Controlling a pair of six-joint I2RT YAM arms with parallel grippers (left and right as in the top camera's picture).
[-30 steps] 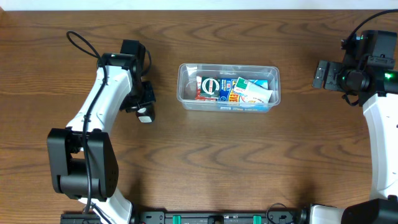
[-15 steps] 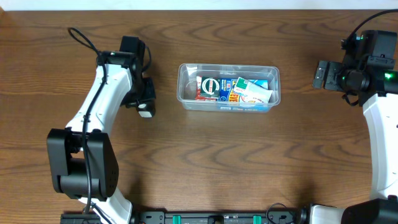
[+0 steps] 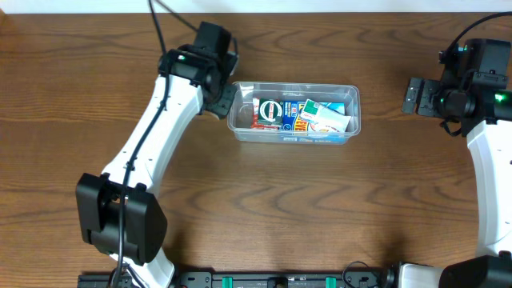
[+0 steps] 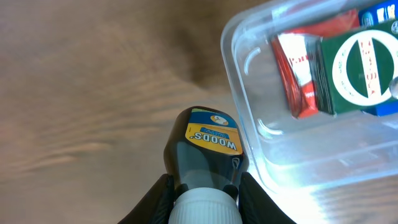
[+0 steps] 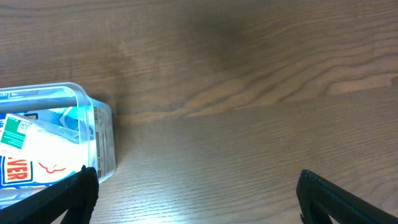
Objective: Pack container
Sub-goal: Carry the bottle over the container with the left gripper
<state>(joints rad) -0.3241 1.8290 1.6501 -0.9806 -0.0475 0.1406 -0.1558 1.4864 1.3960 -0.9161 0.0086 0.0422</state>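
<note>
The clear container [image 3: 240, 122] lies at the table's middle back and holds several coloured packets [image 3: 300, 116]. My left gripper [image 3: 225, 99] hangs at the container's left end, shut on a dark bottle [image 4: 208, 149] with a white cap and a yellow-blue "WOODS" label. In the left wrist view the bottle's base is beside the container's rounded corner [image 4: 261, 134], just outside the rim, with my left gripper [image 4: 205, 200] round its neck. My right gripper [image 3: 410, 96] is open and empty, right of the container. It also shows wide open in the right wrist view [image 5: 196, 193], with the container's right end [image 5: 96, 134] at the left.
A red packet [image 4: 298, 74] and a green packet [image 4: 357, 68] lie near the container's left end. Bare wooden table [image 3: 264, 208] lies in front of the container and between it and the right arm.
My left arm has swung from the table left of the container up and right to the container's left end, carrying the bottle. The right arm has not moved.
</note>
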